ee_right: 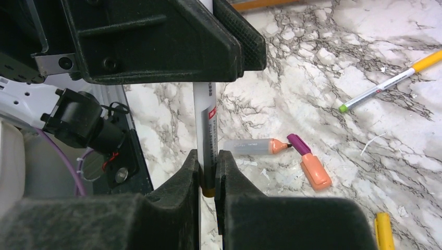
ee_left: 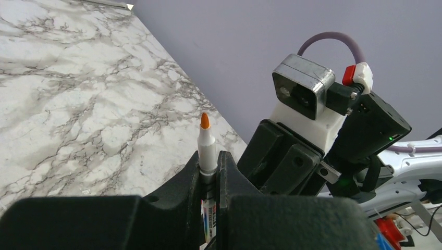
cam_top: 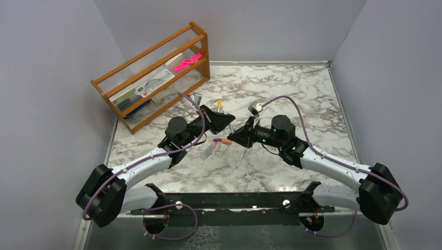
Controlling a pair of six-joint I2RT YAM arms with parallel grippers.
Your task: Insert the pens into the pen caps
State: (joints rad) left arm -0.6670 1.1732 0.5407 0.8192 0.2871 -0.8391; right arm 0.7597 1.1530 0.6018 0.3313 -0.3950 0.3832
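While the left gripper (ee_left: 212, 159) clamps a pen (ee_left: 207, 143) just below its orange tip and the right gripper (ee_right: 208, 156) pinches the same barrel lower down, any uneven pull risks twisting it loose, well above the yellow cap (ee_right: 383, 229) lying on the table (ee_right: 312, 52).

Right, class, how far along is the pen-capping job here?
Done: one green-ended pen already has a yellow cap on. In hand: left jaws and right jaws both grip one pen, its orange tip bare. Still to do: capping it, plus the highlighter lying open beside an orange cap, and a loose yellow cap.
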